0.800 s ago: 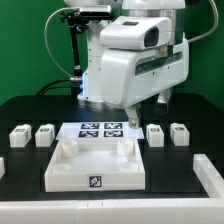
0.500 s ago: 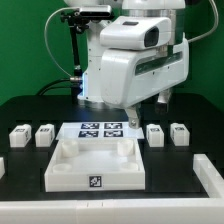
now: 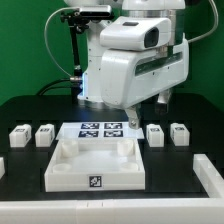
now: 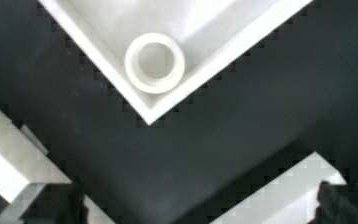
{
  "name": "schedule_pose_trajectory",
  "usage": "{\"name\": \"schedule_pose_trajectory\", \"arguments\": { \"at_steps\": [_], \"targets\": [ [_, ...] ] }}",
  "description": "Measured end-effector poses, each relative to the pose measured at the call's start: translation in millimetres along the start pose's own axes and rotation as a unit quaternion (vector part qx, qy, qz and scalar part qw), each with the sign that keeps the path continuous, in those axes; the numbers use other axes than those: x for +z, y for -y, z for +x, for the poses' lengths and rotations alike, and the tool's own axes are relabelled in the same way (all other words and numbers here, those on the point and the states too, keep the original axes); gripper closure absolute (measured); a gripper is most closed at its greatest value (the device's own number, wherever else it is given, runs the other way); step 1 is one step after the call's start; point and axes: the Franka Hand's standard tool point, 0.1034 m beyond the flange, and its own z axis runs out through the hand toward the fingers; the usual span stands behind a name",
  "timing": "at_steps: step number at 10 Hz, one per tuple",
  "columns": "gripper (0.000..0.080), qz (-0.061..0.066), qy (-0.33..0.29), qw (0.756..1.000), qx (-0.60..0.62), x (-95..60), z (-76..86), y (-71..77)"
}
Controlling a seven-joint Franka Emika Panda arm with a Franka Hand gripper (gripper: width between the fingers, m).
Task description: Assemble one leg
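Note:
Four small white legs with tags stand on the black table: two at the exterior view's left (image 3: 18, 134) (image 3: 44, 134) and two at its right (image 3: 154, 133) (image 3: 179, 132). The large white tray-like piece (image 3: 95, 168) lies in front of them. My gripper (image 3: 132, 117) hangs above the table near the tray's front right corner, mostly hidden by the arm's white body. In the wrist view the gripper (image 4: 190, 205) is open and empty, with its dark fingertips (image 4: 30, 205) far apart at the picture's edges. That view looks onto a corner of the tray (image 4: 211, 45) with a round socket (image 4: 153, 60).
The marker board (image 3: 100, 129) lies flat behind the tray, between the two pairs of legs. White fence pieces show at the table's front corners, left (image 3: 3, 165) and right (image 3: 212, 172). The robot's base and cables stand at the back.

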Motion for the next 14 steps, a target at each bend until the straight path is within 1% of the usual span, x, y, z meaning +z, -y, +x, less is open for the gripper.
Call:
{"name": "schedule_pose_trajectory", "arguments": {
  "at_steps": [4,6,7,8,9,10,11,12,13,14],
  "targets": [
    [0.015,0.0,0.0,1.0,0.0,0.4,-0.1,0.1],
    [0.015,0.0,0.001,1.0,-0.026,1.3,-2.4,0.7],
    [0.015,-0.003,0.0,0.998,-0.064,7.1,-21.6,10.9],
    [0.015,-0.001,0.002,0.989,-0.146,17.0,-52.0,26.6],
    [0.015,0.003,0.002,0.974,-0.225,31.7,-80.8,36.1],
    [0.015,0.002,-0.003,0.956,-0.294,50.4,-107.2,39.7],
    [0.015,0.003,-0.008,0.941,-0.339,68.1,-128.9,41.2],
    [0.015,0.009,-0.012,0.931,-0.365,84.1,-140.4,42.1],
    [0.015,0.021,-0.011,0.941,-0.337,98.6,-143.5,47.4],
    [0.015,0.027,-0.01,0.942,-0.334,104.7,-145.4,49.7]
  ]
}}
